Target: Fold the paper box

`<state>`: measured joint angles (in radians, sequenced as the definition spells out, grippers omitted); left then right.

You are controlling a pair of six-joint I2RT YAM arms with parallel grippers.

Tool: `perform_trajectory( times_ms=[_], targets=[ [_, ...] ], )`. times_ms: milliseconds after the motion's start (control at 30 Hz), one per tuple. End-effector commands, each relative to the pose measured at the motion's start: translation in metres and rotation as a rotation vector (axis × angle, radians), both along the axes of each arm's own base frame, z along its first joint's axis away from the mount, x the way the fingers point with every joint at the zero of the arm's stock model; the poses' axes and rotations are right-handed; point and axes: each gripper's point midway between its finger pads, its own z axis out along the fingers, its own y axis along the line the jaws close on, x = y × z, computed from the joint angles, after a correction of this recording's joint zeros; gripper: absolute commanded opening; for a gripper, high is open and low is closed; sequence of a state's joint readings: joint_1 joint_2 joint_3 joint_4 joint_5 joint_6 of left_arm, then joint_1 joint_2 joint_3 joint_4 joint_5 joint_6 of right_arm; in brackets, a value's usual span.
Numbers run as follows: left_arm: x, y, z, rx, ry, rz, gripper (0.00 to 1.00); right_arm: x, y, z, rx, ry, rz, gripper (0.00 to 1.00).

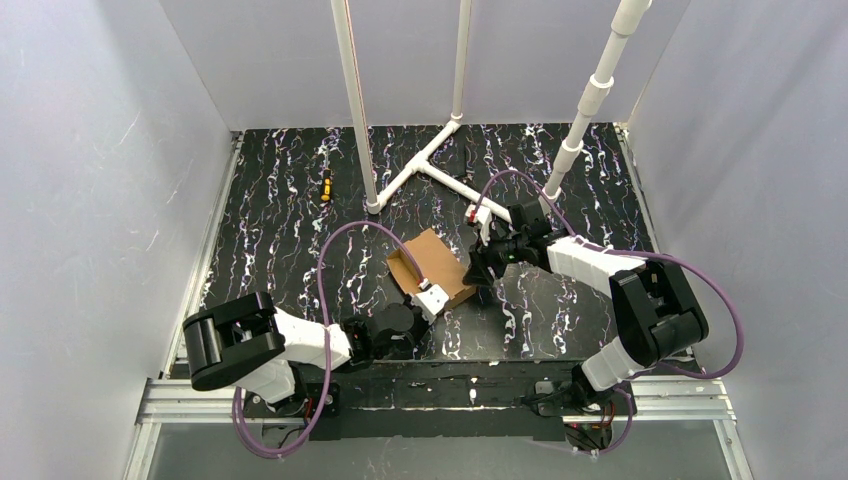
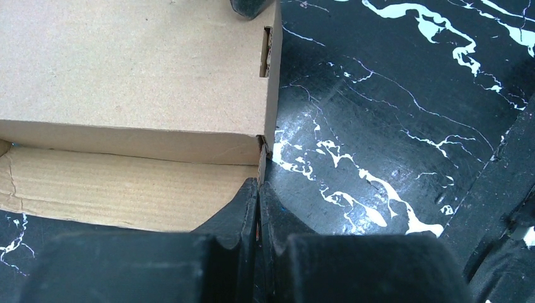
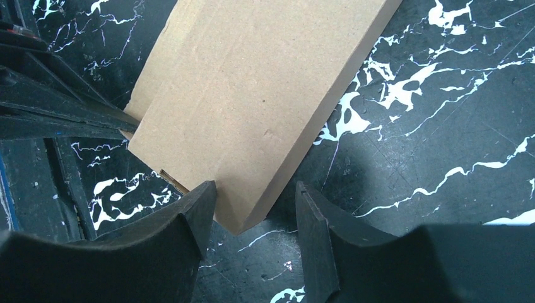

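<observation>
The paper box (image 1: 432,260) is a small brown cardboard box lying mid-table, its lid panel (image 2: 126,63) down and a front flap (image 2: 113,189) lying open toward the left wrist camera. My left gripper (image 2: 258,183) is shut at the box's near right corner, where the thin side wall edge (image 2: 264,158) runs into the seam between its fingers. In the top view it (image 1: 432,298) sits at the box's near edge. My right gripper (image 3: 255,187) is open around the box's (image 3: 252,95) far right corner, with the left finger (image 3: 199,202) against the cardboard and the right finger (image 3: 312,214) apart from it.
A white pipe frame (image 1: 440,165) stands on the black marbled table (image 1: 280,250) behind the box. A small yellow and black object (image 1: 325,186) lies at the back left. White walls close in both sides. The right arm's purple cable (image 1: 520,180) loops near the pipes.
</observation>
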<state>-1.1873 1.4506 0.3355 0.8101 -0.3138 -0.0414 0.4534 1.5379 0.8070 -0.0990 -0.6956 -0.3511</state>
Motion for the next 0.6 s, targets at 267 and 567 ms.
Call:
perform_trajectory(
  times_ms=[267,567],
  targets=[
    [0.011,-0.016,0.028,-0.076,-0.015,0.031,0.0,-0.009,0.01,0.0,0.015,0.001,0.056,0.57],
    [0.018,-0.017,0.037,-0.072,-0.019,0.067,0.0,-0.01,0.012,0.0,0.013,0.0,0.062,0.57]
  ],
)
